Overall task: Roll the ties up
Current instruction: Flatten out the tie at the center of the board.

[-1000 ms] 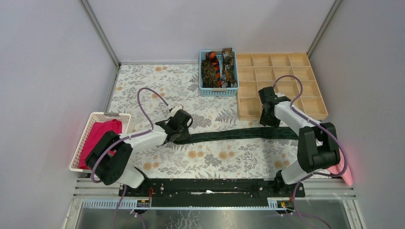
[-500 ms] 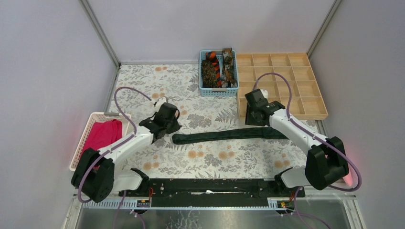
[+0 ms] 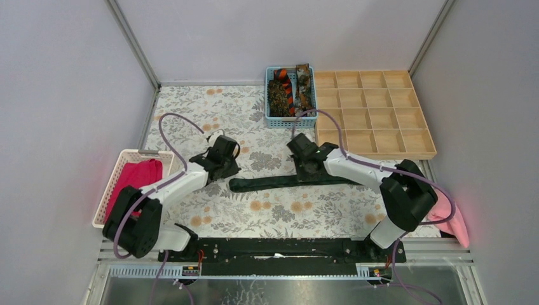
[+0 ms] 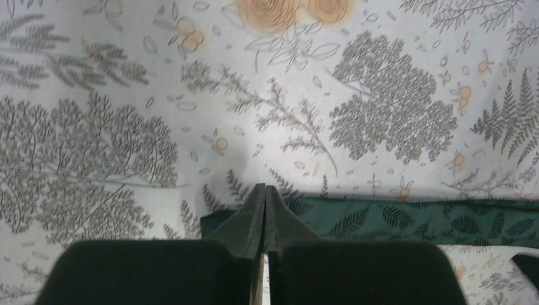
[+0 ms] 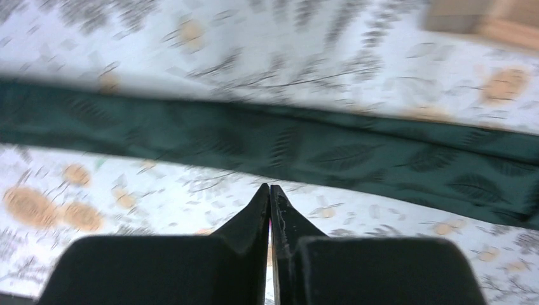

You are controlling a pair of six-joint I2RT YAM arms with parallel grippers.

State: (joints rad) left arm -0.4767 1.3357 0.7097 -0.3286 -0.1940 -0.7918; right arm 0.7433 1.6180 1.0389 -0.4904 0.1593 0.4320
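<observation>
"What colour is the tie (image 5: 356, 152) in front of me?"
"Dark green, with darker leaves. Your fingers (image 4: 248, 222) are black."
"And the tablecloth (image 4: 191, 95)?"
"White, with grey ferns and orange flowers. The blue basket (image 3: 289, 122) has mottled brown ties (image 3: 277, 98) and a striped tie (image 3: 289, 92), orange and black."

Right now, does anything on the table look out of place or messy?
Two things. A pale pink cloth lies off the flowered tablecloth at the near right corner and seems to droop over the edge. One brown tie pokes past the far rim of the blue basket. The dark green tie lies flat.
</observation>
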